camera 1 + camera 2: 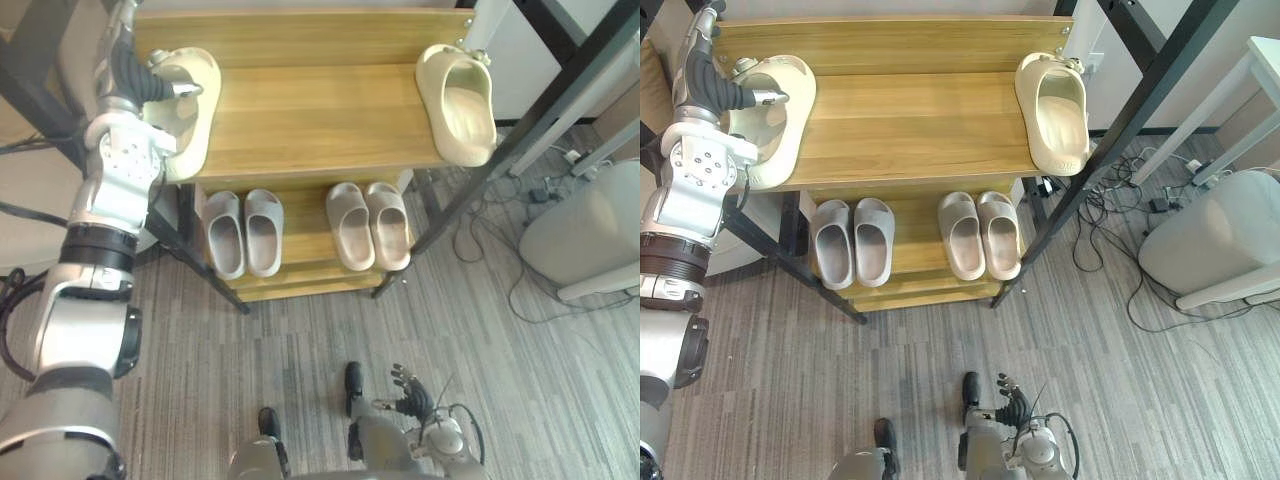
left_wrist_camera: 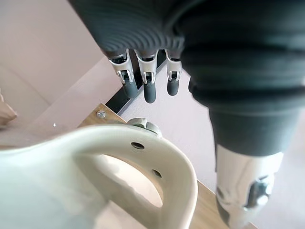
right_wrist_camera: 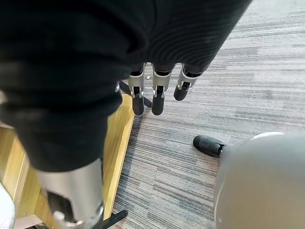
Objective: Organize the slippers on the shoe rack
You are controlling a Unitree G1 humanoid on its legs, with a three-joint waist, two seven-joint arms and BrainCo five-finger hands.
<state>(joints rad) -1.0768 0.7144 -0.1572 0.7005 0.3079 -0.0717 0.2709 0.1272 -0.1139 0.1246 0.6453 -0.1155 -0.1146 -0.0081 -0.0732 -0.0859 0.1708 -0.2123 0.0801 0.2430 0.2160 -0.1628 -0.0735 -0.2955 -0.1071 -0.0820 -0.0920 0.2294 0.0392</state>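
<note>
The wooden shoe rack (image 1: 310,110) has two shelves. A cream slipper (image 1: 197,115) lies at the left end of the top shelf, its near end over the front edge. My left hand (image 1: 150,85) hovers over its far end, open, with its fingers (image 2: 149,90) straight past the strap (image 2: 143,152). The second cream slipper (image 1: 460,100) lies at the right end of the top shelf. On the lower shelf stand a grey pair (image 1: 243,232) and a beige pair (image 1: 368,225). Down by the floor my right hand (image 1: 410,392) hangs open and empty, its fingers (image 3: 159,102) relaxed.
A black slanted frame bar (image 1: 520,130) crosses beside the rack's right end. A grey rounded bin (image 1: 585,235) and loose cables (image 1: 500,260) lie on the carpet to the right. The middle of the top shelf is bare wood.
</note>
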